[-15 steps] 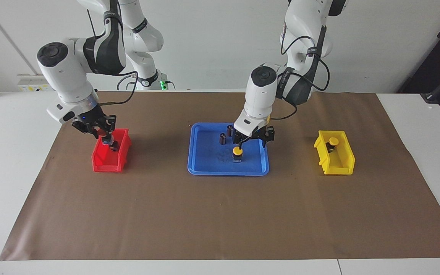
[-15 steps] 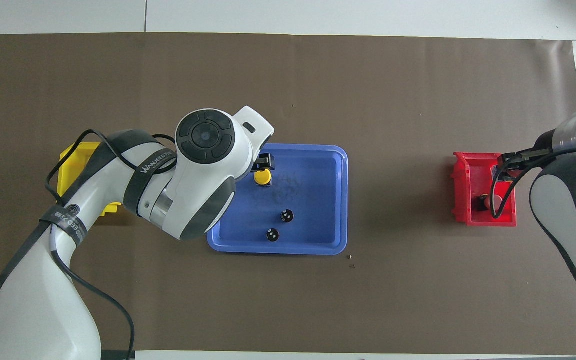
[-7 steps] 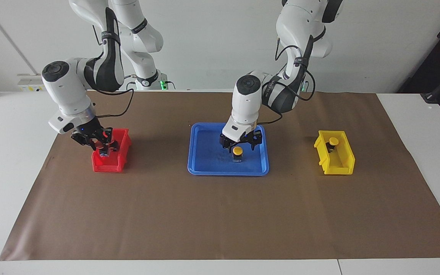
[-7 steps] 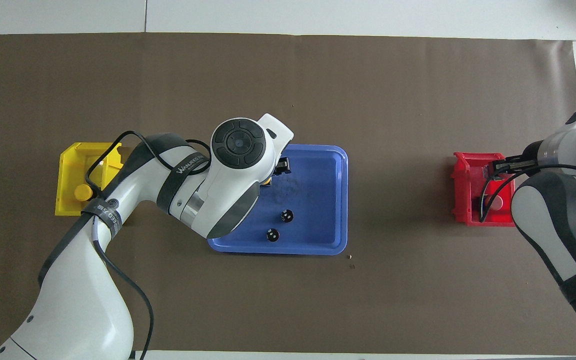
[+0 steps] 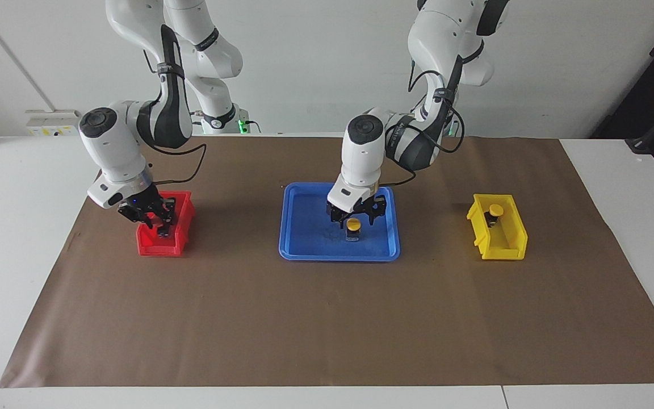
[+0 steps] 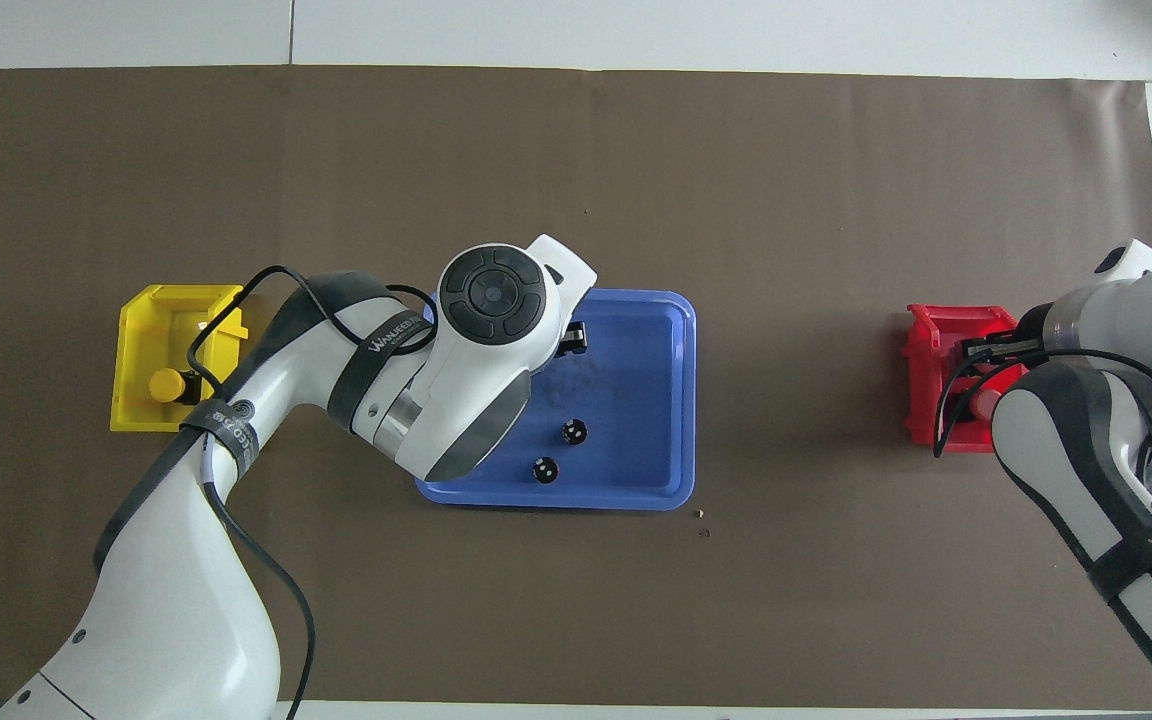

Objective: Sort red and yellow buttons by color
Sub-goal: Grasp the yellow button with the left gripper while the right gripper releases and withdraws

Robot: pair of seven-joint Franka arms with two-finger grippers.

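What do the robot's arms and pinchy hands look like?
Both arms are shiny white with dark grey joints and round dark caps. Loose black cables loop along them, held by black straps with white lettering. The left end effector and the right end effector are small, black and bony, each hanging from a white wrist block.

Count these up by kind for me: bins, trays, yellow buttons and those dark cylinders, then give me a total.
Bins: 2, a red bin and a yellow bin
Tray: 1, blue
Yellow buttons: 2, one in the tray, one in the yellow bin
Dark cylinders: 2
Total: 7
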